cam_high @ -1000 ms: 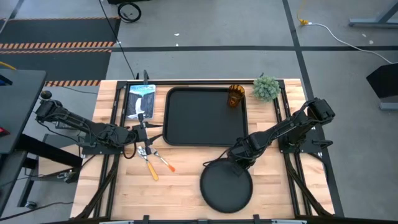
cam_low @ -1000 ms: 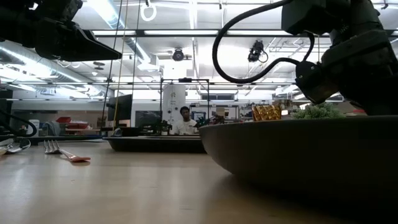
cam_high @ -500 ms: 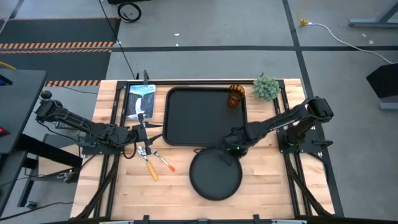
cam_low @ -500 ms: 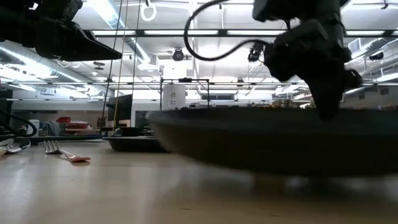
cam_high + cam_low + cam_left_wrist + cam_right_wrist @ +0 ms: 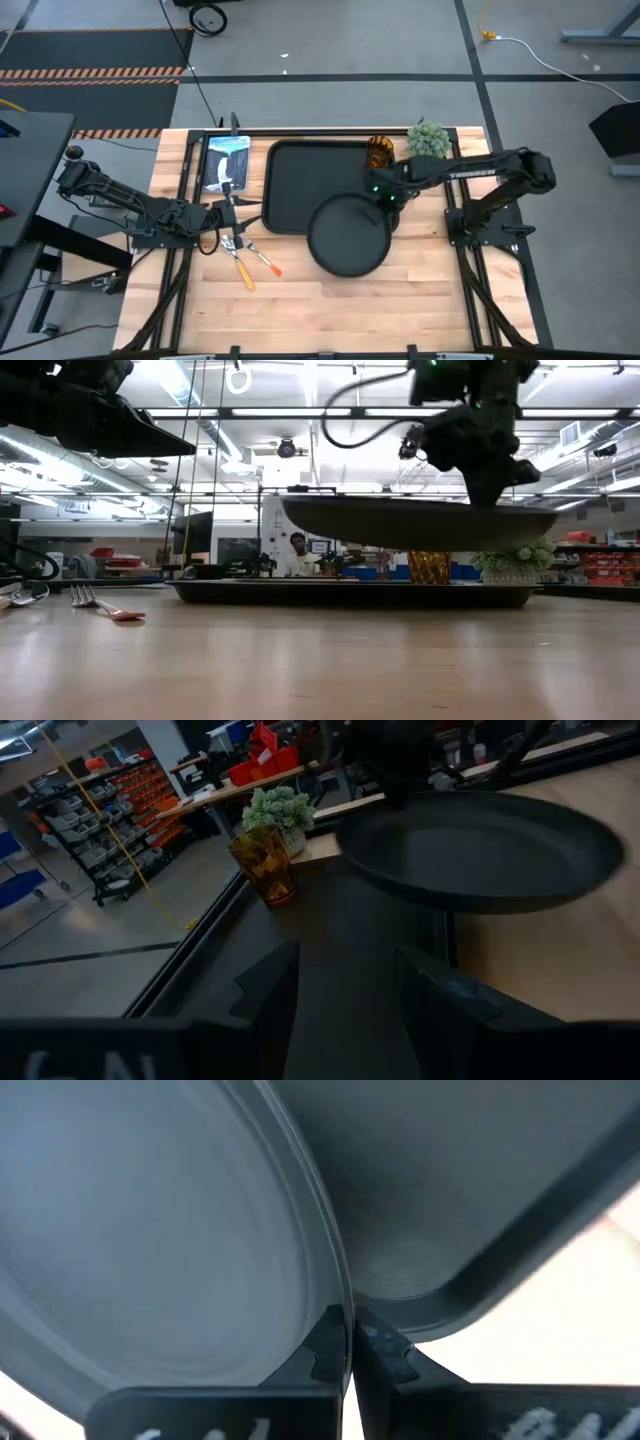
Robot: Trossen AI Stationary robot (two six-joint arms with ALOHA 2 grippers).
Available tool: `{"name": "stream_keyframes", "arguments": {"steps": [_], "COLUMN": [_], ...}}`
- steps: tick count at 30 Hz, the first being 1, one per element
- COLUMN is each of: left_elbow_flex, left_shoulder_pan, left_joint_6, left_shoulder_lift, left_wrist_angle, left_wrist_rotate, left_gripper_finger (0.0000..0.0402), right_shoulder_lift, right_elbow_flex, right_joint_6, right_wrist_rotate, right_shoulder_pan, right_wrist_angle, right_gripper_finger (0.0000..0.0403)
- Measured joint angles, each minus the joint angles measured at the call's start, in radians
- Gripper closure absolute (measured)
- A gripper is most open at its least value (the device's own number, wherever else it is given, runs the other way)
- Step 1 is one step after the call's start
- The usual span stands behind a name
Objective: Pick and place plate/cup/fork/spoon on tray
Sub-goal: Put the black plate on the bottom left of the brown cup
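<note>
Black and round, the plate [image 5: 348,236] hangs over the near right corner of the tray [image 5: 300,180] in the high view, half above the tray and half above the wooden bench [image 5: 430,290]. The right gripper [image 5: 385,199] pinches its far right rim. The cup [image 5: 379,152] stands in the tray's far right corner, with a small green plant [image 5: 428,140] beside it on the bench. The left gripper [image 5: 232,212] waits near the tray's left edge, above the fork [image 5: 259,257] and spoon [image 5: 239,263] lying side by side.

From the low view the plate [image 5: 420,523] is clear of the tray [image 5: 350,593], held by its rim from above.

The left wrist view shows that arm's fingers [image 5: 268,982] spread apart, the plate [image 5: 490,845] lifted beyond them and the cup [image 5: 264,866] upright on the tray.

The right wrist view shows its fingers [image 5: 327,1345] pressed onto the plate's rim [image 5: 300,1200], with the tray's rounded corner [image 5: 470,1270] below.
</note>
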Motion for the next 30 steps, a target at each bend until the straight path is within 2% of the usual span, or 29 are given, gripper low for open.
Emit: {"name": "stream_keyframes", "arguments": {"steps": [8,17,23,30], "left_elbow_flex": [0.0,0.0,0.0,0.0], "left_shoulder_pan": [0.0,0.0,0.0,0.0], "left_joint_6": [-0.001,-0.001,-0.001,-0.002], "left_shoulder_lift": [0.0,0.0,0.0,0.0], "left_wrist_angle": [0.009,0.014,0.014,0.014], "left_wrist_rotate": [0.0,0.0,0.0,0.0], "left_gripper_finger": [0.023,0.023,0.023,0.023], "right_shoulder_lift": [-0.149,-0.171,-0.171,-0.171], "right_elbow_flex": [-0.158,-0.314,-0.375,-0.383], "right_joint_6": [0.03,0.016,0.017,0.029], "right_wrist_rotate": [-0.015,-0.094,-0.129,-0.127], "right_shoulder_pan": [-0.177,-0.352,-0.413,-0.425], "right_wrist_angle": [0.076,0.296,0.36,0.376], "right_gripper_finger": [0.0393,0.0393,0.0386,0.0362]}}
